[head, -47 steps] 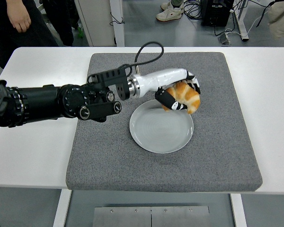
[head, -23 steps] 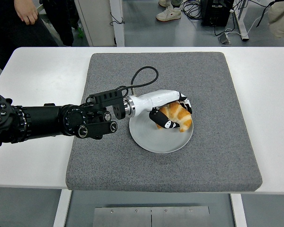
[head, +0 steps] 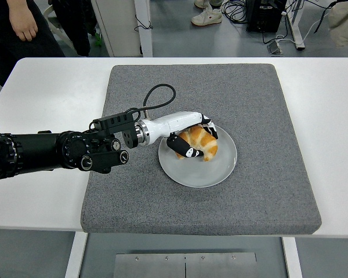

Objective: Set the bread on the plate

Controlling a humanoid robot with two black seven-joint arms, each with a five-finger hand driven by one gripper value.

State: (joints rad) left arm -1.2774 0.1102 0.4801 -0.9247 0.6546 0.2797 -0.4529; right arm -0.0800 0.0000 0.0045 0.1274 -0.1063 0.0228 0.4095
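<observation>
Since a second ago, when it hung past the far rim, the bread (head: 200,142) has come down over the plate (head: 220,171), the left robot hand (head: 191,139) still clasping it; only letting go remains.

The left arm (head: 52,152) is showing as a thick black limb built from ribbed, cylindrical segments, with round silver fasteners glinting on its joint housings. A black rectangular block is sitting on top at the wrist, and a black cable (head: 156,98) is looping out from it toward 12 o'clock. Past a silver collar, a glossy white shell is covering the left hand (head: 190,139), whose fingers (head: 184,152) are showing black with small white marks.
</observation>
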